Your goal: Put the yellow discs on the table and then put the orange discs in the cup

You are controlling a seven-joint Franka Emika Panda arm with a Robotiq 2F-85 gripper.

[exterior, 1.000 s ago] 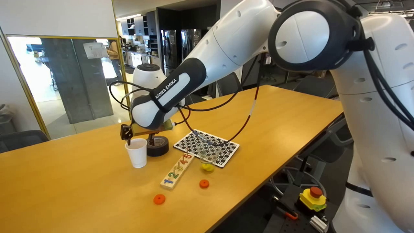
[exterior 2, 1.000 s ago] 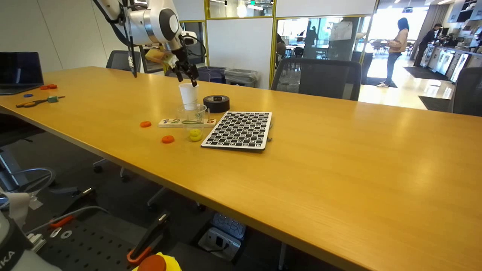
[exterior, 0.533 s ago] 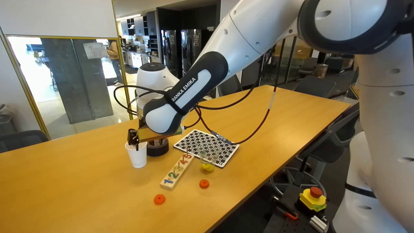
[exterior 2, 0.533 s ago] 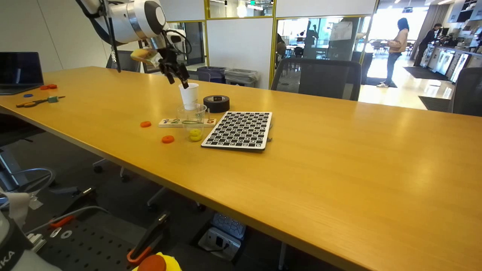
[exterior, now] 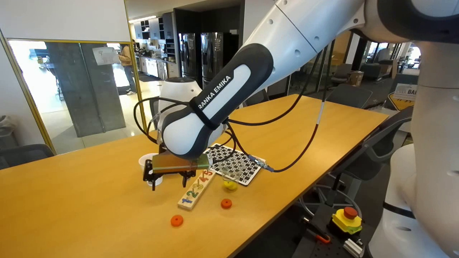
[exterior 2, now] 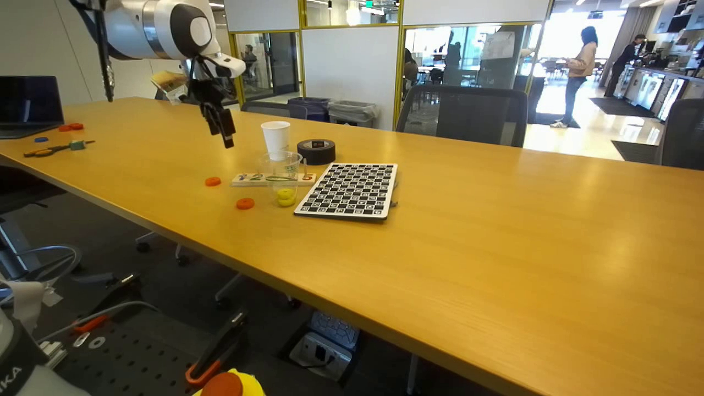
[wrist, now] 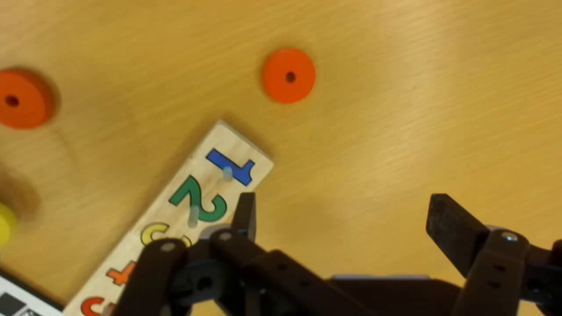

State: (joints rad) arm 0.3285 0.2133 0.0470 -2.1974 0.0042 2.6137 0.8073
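Note:
My gripper (exterior: 169, 184) is open and empty above the table (exterior: 89, 200). In the wrist view its fingers (wrist: 342, 206) are wide apart with bare wood between them. Two orange discs lie on the table: one orange disc (wrist: 289, 77) ahead of the fingers, another orange disc (wrist: 24, 100) at the left edge. Both show in an exterior view (exterior 2: 212, 181) (exterior 2: 245, 203). The yellow discs (exterior 2: 285, 197) sit at the bottom of a clear plastic cup (exterior 2: 281, 165). The white paper cup (exterior 2: 275, 135) stands upright; in an exterior view my gripper partly hides it (exterior: 145, 158).
A wooden number board (exterior: 196, 189) with pegs lies beside the gripper. A black tape roll (exterior 2: 316, 152) stands by the white cup. A checkered board (exterior 2: 349, 190) lies next to the clear cup. A laptop (exterior 2: 30, 104), pliers (exterior 2: 47, 150) and red-orange pieces (exterior 2: 71, 127) are farther along.
My open gripper has moved away from over the white cup, down and toward the orange discs and number board. The cups and discs have not moved.

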